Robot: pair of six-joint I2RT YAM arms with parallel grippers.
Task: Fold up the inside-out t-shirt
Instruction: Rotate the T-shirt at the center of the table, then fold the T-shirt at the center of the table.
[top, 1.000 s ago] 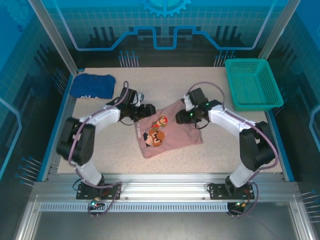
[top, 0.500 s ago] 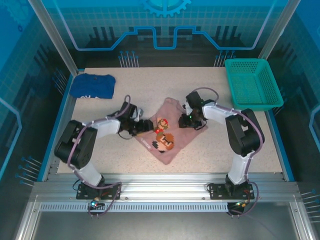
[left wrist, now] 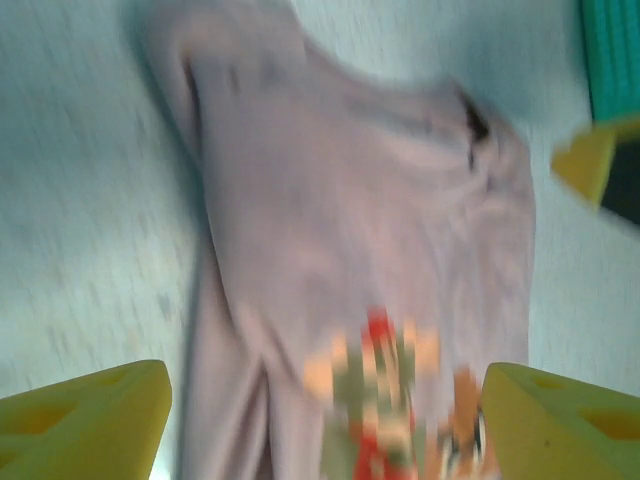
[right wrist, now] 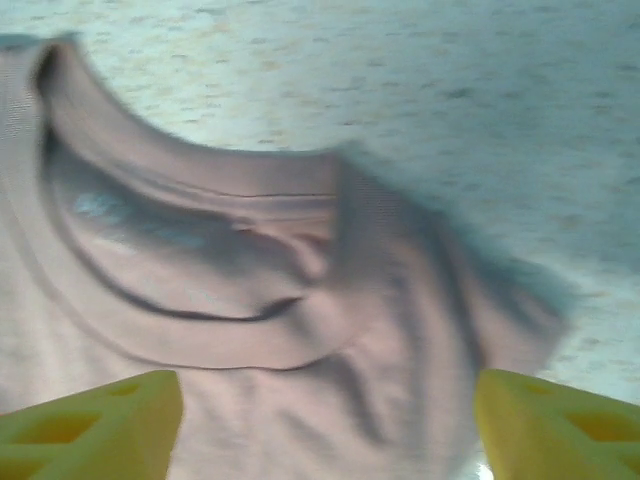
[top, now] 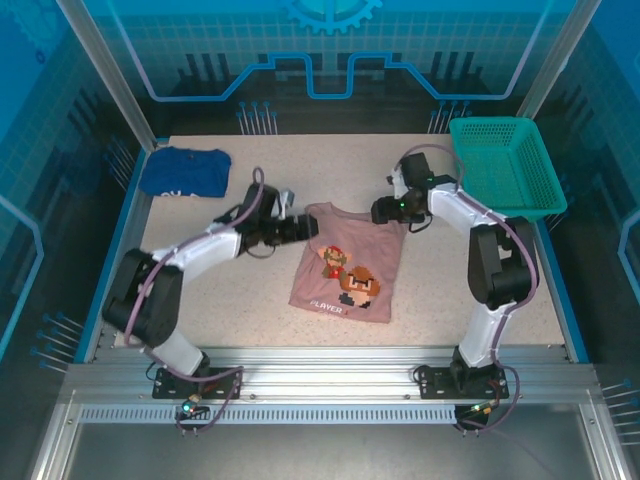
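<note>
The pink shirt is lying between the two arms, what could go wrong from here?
The t-shirt is rumpled around the collar in the right wrist view; folding now could press creases in.
Its side edge looks doubled over in the left wrist view, so the open left gripper might pinch uneven layers.
The right arm sits close to the green basket and could bump it.

Overhead view bright, sharp; wrist views motion-blurred.

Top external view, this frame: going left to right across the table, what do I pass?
dark blue folded garment → left gripper → pink t-shirt → right gripper → green basket
</note>
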